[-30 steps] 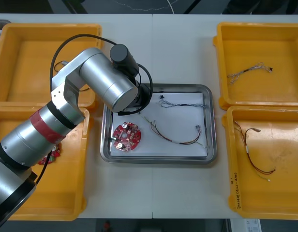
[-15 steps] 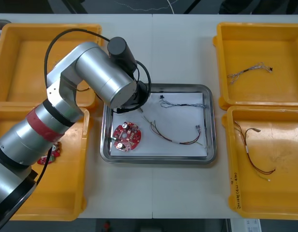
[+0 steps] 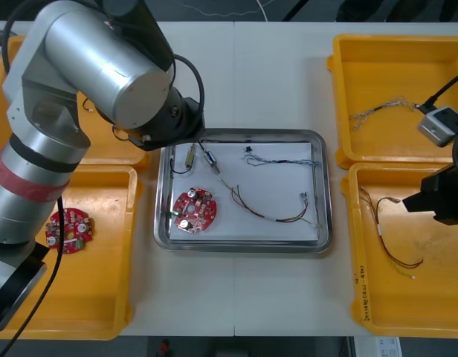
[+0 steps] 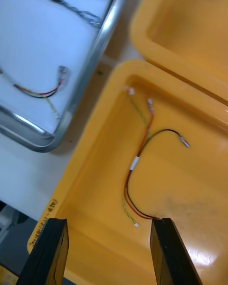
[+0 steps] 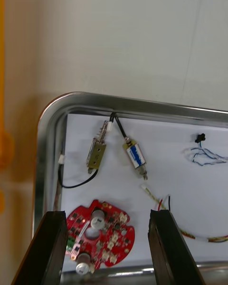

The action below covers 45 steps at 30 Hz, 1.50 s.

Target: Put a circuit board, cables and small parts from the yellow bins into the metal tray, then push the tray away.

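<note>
Tray (image 3: 244, 248) is sitting between the bins, white inside. It is holding a red board (image 3: 194, 211) in its near left corner and two small metal parts (image 3: 202, 158) on separate black cables (image 5: 76, 184) toward the far left corner. A blue and white cable (image 3: 277, 160) and a red and yellow cable (image 3: 270, 214) are lying in it too. Left gripper (image 5: 107, 213) is hovering above the tray's left side, its fingers standing wide apart and gripping nothing. Right gripper (image 4: 109, 221) is hanging over the near right bin (image 3: 437, 312), likewise spread and empty, with a red and black cable (image 4: 137, 166) lying on the bin floor beneath it. A second board (image 3: 68, 230) is lying in the near left bin (image 3: 102, 297).
</note>
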Motion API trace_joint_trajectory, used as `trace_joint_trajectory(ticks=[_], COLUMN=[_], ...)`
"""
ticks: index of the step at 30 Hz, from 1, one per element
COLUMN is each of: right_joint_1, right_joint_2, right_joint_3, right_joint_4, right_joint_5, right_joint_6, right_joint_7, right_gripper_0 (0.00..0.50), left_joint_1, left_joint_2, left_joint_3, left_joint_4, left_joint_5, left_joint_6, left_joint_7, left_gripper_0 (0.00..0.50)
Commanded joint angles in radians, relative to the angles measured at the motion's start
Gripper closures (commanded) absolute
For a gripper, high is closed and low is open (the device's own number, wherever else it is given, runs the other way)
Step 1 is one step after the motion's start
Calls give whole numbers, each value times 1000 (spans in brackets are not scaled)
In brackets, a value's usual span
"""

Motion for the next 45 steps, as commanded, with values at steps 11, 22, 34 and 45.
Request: trace_joint_trajectory(ticks=[11,22,34,45], right_joint_1=[-338,-451,-537,-560], right_joint_2=[0,136,242,296], right_joint_3=[512,817,1081,1240], right_joint_4=[-81,-59,122,232], right_joint_5=[46,290,397,528], right_joint_6=[3,-17,-176,-259], right_joint_7=[65,248,326,323], right_gripper_0=[0,0,0,0], left_joint_1=[189,397,568,577], left_joint_2=[223,375,429,435], left_joint_3=[303,503,650,655], left_joint_4=[-330,-400,-392,-297], left_joint_5=[216,383,372,323], left_joint_6=[110,110,110,110], left_joint_7=[-54,-215,-422,-502], left_gripper_0=[0,0,0,0])
